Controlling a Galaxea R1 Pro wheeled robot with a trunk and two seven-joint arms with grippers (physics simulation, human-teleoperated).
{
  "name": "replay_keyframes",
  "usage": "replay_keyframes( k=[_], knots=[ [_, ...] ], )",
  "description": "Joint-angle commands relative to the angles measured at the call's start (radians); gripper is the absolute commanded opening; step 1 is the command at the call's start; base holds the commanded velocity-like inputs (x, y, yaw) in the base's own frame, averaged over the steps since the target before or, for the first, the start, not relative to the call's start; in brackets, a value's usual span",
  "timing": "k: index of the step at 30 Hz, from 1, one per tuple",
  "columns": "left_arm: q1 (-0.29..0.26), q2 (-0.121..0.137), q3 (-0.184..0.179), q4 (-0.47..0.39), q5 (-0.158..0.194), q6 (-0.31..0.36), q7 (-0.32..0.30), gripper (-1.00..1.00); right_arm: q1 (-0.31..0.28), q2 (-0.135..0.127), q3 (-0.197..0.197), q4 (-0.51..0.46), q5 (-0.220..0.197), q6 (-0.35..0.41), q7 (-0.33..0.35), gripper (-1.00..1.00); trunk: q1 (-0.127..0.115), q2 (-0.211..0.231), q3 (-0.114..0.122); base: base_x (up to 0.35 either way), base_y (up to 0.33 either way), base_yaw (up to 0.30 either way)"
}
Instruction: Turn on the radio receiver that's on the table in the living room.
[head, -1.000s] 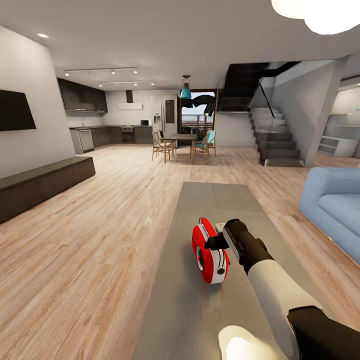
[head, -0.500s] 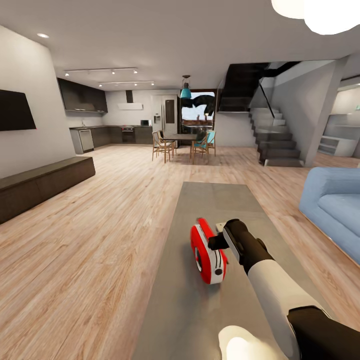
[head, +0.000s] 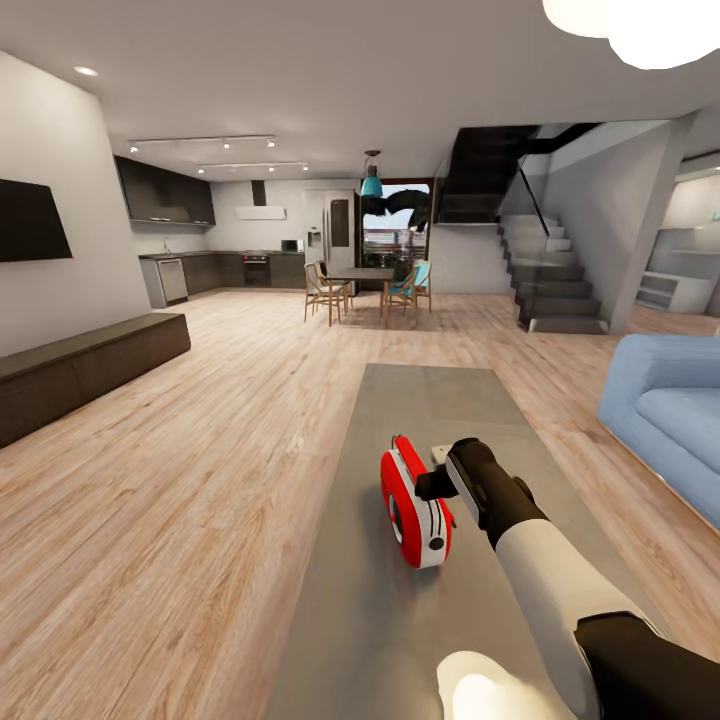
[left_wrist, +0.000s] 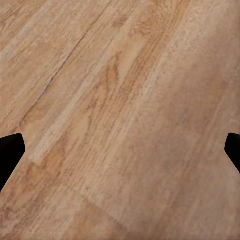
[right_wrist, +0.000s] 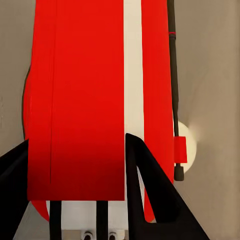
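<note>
**Red radio nudged slightly across the grey table**

Red and white, the radio receiver (head: 415, 508) stands on the near half of the table (head: 430, 400), in the living room with its light plank floor (head: 200, 450) and the blue sofa (head: 670, 420) off to the right. Compared with a second ago it sits a touch further left and is turned a little; since half a second ago it has barely moved.

The right gripper (head: 428, 487) presses against the radio's right flank, arm reaching in from the lower right. In the right wrist view its dark fingers (right_wrist: 150, 195) lie spread over the red body (right_wrist: 80, 100), one at each side of the picture; whether they actually pinch it is hard to judge.

The left gripper (left_wrist: 120, 150) hangs over bare floor, its fingertips (left_wrist: 10, 150) wide apart, holding nothing.
</note>
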Motion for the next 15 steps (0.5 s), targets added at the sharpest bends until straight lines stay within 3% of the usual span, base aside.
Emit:
replay_keyframes(
  k=[1,15],
  knots=[
    [0.000,0.000,0.000,0.000,0.000,0.000,0.000,1.00,0.000,0.000,0.000,0.000,-0.006,0.000,0.000,-1.00,0.000,0.000,0.000,0.000,0.000,0.000],
    [0.000,0.004,0.001,0.002,-0.004,0.000,0.001,1.00,0.000,0.000,0.001,-0.001,-0.001,0.000,0.000,-1.00,0.000,0.000,0.000,0.000,0.000,0.000]
  ],
)
